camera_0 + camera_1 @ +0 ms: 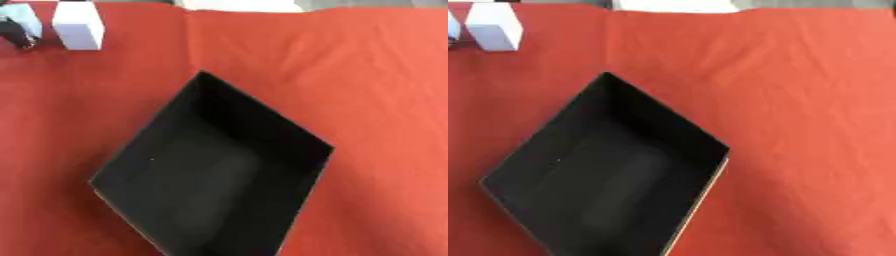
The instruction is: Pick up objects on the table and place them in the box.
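Fingers, maybe: dark shape (17, 36) beside white block (77, 25), left eye view.

Black box (289, 130): lower corner cut off by the frame's bottom edge; interior too dark to make out.
White block (78, 25), upper left: top cropped.
Pale blue and dark object (17, 27), far upper left: cropped, blurred, unidentifiable.

A plain red cloth (367, 75) covers the surface, the box (289, 137) on it is black inside and on its walls with a thin tan edge along its rim, the block (79, 26) at the far left is white, and a small pale blue and black thing (17, 25) shows beside it.
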Available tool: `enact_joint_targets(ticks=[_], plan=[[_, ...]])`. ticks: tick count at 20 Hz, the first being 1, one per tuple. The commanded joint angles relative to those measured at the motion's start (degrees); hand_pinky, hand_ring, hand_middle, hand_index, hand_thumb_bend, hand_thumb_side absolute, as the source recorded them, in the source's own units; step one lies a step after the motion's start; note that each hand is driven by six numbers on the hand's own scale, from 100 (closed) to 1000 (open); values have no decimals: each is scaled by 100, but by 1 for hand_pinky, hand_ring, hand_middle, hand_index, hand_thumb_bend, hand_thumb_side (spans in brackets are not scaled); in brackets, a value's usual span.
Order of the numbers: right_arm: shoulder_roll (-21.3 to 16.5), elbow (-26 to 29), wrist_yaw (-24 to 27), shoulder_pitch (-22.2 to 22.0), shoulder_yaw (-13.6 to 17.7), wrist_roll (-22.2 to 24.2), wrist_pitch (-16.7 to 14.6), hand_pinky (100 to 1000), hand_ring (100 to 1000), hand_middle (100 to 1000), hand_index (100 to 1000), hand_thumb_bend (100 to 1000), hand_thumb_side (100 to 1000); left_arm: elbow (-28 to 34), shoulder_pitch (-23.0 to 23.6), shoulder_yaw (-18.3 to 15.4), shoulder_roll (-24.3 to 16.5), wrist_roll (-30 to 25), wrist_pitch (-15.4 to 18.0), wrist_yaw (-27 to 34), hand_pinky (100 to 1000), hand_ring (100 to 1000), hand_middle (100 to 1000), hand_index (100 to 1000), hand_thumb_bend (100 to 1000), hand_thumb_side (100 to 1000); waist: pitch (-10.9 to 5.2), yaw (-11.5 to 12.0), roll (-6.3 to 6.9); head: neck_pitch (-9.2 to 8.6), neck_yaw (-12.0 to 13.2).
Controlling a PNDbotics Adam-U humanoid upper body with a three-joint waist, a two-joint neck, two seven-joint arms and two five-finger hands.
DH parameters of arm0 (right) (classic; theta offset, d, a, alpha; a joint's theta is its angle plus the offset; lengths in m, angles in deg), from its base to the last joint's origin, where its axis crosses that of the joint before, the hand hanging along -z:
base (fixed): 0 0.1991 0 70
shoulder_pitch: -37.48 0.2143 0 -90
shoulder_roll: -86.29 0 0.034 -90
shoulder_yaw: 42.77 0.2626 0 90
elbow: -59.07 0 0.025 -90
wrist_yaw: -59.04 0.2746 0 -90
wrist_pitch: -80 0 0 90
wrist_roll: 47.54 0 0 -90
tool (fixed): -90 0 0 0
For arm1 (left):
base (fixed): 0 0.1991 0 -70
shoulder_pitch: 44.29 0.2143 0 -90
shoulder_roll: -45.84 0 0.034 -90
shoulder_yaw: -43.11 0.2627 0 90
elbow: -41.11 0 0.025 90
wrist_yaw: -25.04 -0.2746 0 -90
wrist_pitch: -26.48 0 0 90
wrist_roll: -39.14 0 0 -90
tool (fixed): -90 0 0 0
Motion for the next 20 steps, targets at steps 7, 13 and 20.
enact_joint_targets(ticks=[7, 13, 20], plan=[[-212, 94, 63, 22, 38, -21, 34, 769, 593, 500, 796, 100, 716, 218, -67, -46, -105, 65, -68, 135, 300, 444, 466, 632, 359, 100, -139, -13, 4, -27, 16], [-179, 94, 36, -41, 42, -8, 17, 769, 595, 501, 796, 100, 712, 210, -70, 41, -30, 272, 10, 211, 298, 446, 468, 635, 349, 100, -259, -16, 46, 89, 4], [-112, 94, -17, -130, 49, 0, -28, 769, 597, 505, 797, 100, 705, 451, -109, 249, 105, -51, 335, 301, 302, 451, 473, 640, 344, 100, -452, 53, 77, 320, -71]])
